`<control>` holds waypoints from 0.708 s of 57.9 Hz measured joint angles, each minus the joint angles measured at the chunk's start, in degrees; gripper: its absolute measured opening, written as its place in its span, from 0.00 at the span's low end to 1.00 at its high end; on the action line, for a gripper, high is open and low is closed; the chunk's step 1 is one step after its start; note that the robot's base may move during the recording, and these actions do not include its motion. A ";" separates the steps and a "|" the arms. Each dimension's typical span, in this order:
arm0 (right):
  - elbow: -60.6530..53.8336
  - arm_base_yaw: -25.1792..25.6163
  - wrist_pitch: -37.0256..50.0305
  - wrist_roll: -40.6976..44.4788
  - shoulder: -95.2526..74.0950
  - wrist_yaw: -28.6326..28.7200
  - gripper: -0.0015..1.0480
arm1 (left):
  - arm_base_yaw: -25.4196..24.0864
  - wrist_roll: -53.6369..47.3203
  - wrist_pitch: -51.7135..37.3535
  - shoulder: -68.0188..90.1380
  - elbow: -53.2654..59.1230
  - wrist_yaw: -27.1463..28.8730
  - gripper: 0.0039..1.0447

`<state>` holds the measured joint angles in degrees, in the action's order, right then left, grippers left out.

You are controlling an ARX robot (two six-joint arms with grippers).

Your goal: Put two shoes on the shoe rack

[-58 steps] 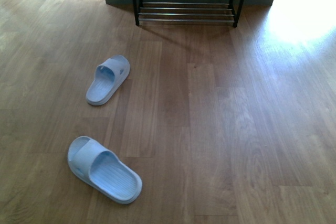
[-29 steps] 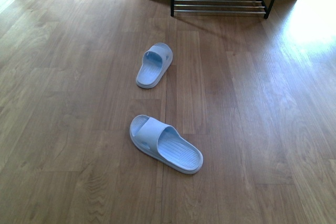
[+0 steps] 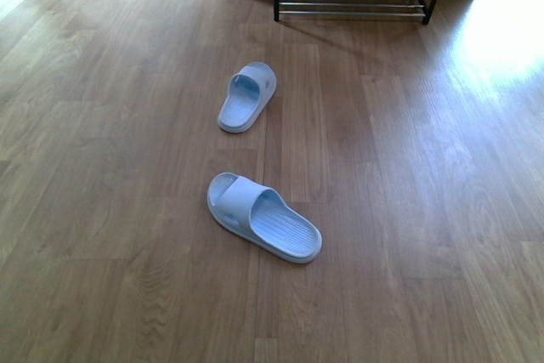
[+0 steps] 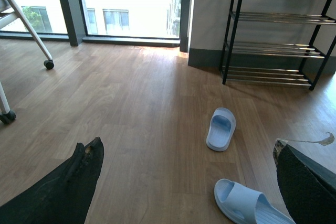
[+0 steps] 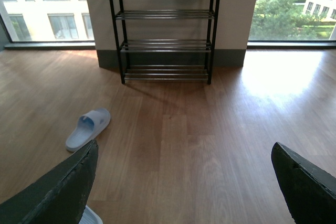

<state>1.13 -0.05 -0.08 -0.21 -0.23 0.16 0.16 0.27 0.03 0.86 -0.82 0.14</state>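
Since the earlier frames the whole scene has slid to the right in the front view, which suggests that the camera shifted; the two shoes keep their spacing. The near shoe [image 3: 263,229], a pale blue slide, lies flat on the wooden floor [image 3: 425,210] about centre, its long axis diagonal, with the strap end far-left and the heel near-right. The far shoe [image 3: 246,97] lies well apart beyond it, its axis running almost near-to-far and its strap end toward the shoe rack [image 3: 350,14]. The rack stands at the far edge, slightly right, with neither shoe on it. The left gripper [image 4: 186,148] and right gripper [image 5: 185,149] both have their jaws spread wide and hold nothing. Both shoes appear ahead of the left gripper, while the right wrist view shows the far shoe and only what seems to be a sliver of the near one. The left arm is therefore probably the nearer. A chair castor [image 4: 49,64] stands far left.
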 joint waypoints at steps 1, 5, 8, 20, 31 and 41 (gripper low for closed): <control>0.00 0.00 0.00 0.00 0.00 -0.09 0.91 | 0.00 0.00 0.00 0.00 0.00 -0.04 0.91; 0.00 0.00 0.00 0.02 0.07 -0.15 0.91 | 0.00 0.00 0.00 0.00 0.00 -0.13 0.91; 0.00 0.00 0.00 0.00 0.04 -0.13 0.91 | 0.00 0.00 0.00 0.00 0.00 -0.13 0.91; 0.00 0.00 0.00 0.02 0.07 -0.13 0.91 | 0.00 0.00 0.00 0.00 0.00 -0.11 0.91; 0.00 0.00 0.00 0.00 0.09 -0.13 0.91 | 0.00 0.00 -0.02 0.00 0.00 -0.15 0.91; 0.00 0.00 0.00 0.02 0.09 -0.13 0.91 | 0.00 0.00 0.00 0.00 0.00 -0.13 0.91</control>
<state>1.13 -0.05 -0.08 -0.19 -0.14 0.03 0.16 0.27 0.03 0.86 -0.82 0.01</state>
